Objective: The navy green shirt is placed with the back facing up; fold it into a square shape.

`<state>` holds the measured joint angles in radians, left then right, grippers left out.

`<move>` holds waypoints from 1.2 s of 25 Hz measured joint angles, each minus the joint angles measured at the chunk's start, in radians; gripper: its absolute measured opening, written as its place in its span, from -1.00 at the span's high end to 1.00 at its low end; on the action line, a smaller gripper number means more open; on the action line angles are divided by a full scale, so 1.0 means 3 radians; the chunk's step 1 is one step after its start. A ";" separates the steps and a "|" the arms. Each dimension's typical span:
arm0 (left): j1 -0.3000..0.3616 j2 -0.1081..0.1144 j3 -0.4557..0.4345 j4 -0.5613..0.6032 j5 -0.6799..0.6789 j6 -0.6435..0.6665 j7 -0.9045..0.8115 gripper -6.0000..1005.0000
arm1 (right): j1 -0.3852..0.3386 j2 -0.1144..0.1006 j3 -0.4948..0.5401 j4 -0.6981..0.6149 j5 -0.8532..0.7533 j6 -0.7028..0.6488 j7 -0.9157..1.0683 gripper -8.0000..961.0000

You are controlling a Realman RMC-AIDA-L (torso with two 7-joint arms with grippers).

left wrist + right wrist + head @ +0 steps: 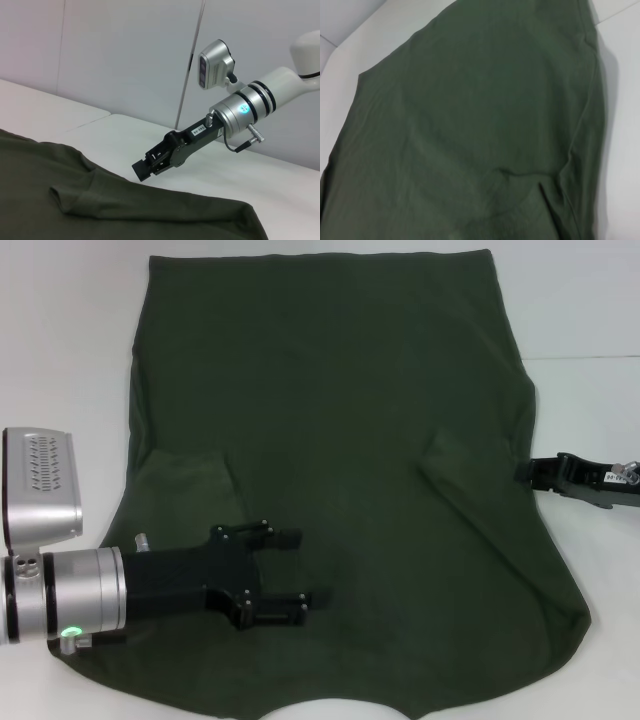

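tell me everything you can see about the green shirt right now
The navy green shirt is a large, dark olive, soft-looking cloth T-shirt spread flat on the white table, its plain side up and no print showing. Both short sleeves lie folded inward over the body, and the collar is at the edge nearest the robot. Only mild wrinkles show. The left gripper is over its left sleeve area, fingers open; whether it touches the cloth is unclear. The right gripper is at its right edge.

Soft matt cloth on a smooth white counter.
The navy green shirt [340, 440] looks like plain matt knit; the left end effector [295, 575] shows matt black plastic in front of brushed silver metal.
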<state>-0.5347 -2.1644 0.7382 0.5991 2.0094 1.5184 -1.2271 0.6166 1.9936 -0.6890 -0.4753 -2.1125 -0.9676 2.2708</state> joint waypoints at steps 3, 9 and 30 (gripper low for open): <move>-0.0003 0.0000 0.0000 0.0001 0.0000 -0.0008 0.0004 -0.71 | 0.0000 0.0000 -0.0003 -0.0001 0.0000 0.0001 -0.0001 0.51; -0.0007 0.0000 -0.0001 0.0002 0.0000 -0.0013 0.0014 -0.71 | 0.0018 0.0013 -0.0001 0.0020 0.0000 0.0047 -0.0002 0.08; -0.0007 0.0005 -0.0001 0.0013 0.0000 -0.0020 0.0022 -0.71 | 0.0051 0.0060 -0.0025 0.0076 0.0008 0.0140 0.0000 0.10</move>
<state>-0.5369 -2.1629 0.7378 0.6029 2.0094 1.5124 -1.2204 0.6318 2.0115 -0.6965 -0.4526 -2.1102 -0.9256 2.2707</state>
